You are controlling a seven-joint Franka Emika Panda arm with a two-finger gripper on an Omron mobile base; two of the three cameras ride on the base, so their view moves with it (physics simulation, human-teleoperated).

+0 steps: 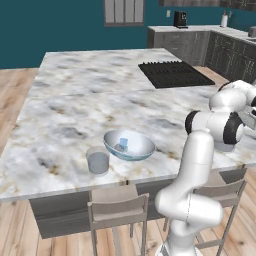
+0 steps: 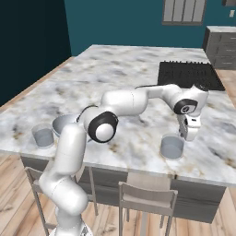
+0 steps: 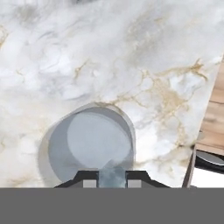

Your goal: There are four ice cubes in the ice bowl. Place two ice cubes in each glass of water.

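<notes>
Ice is what this job is about, and one cube [image 3: 112, 176] sits pinched between the two jaws of the gripper [image 3: 112, 180], right over the near rim of a glass [image 3: 92, 144] of water. The hand hangs above that glass, most likely so the cube can fall straight in when the jaws let go. The bowl [image 1: 142, 148] rests near the front edge of the counter [image 1: 75, 105], with the other glass [image 1: 98, 161] just beside it, and at least one cube [image 1: 122, 145] lies inside the bowl. The hand view looks down into the glass and shows the held cube close up, which the base views do not make clear. The right base view shows the gripper [image 2: 188, 133] hanging over its glass, well apart from the bowl. The left base view looks into the bowl.
</notes>
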